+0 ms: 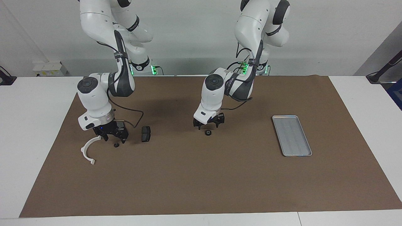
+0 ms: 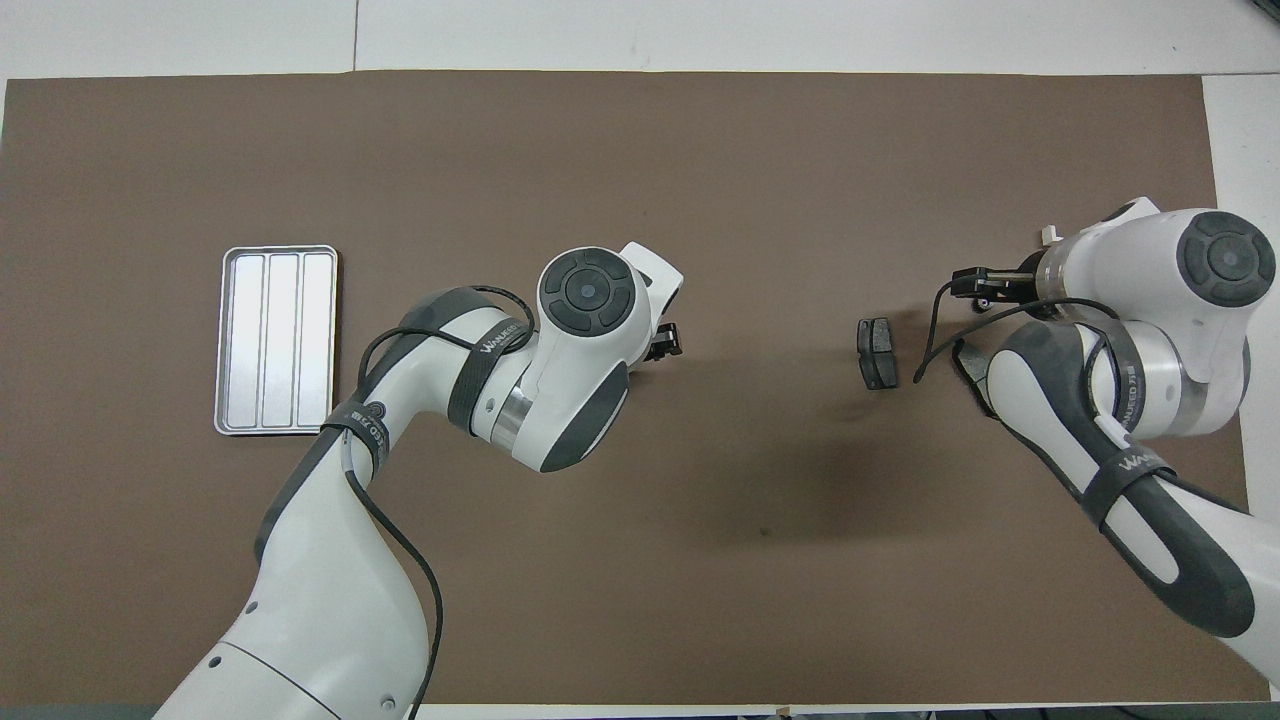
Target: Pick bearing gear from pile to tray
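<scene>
Two small black round gears are seen in the facing view: one (image 1: 207, 132) lies on the brown mat (image 1: 201, 175) just below the left end effector (image 1: 208, 125), apart from its spread fingers; the other (image 1: 116, 145) lies by the right end effector (image 1: 112, 137), between the white half-ring (image 1: 87, 151) and a dark brake pad (image 1: 145, 133). The right end effector's fingers are apart, and nothing is seen held in it. The silver tray (image 1: 292, 135), ribbed and rimmed, lies well apart from both gears toward the left arm's end of the tabletop, with bare mat all around it and wide open mat between it and the middle gear. In the overhead view both gears are hidden under the arms, while a second pad (image 2: 968, 368) is partly shown beside the right arm.
</scene>
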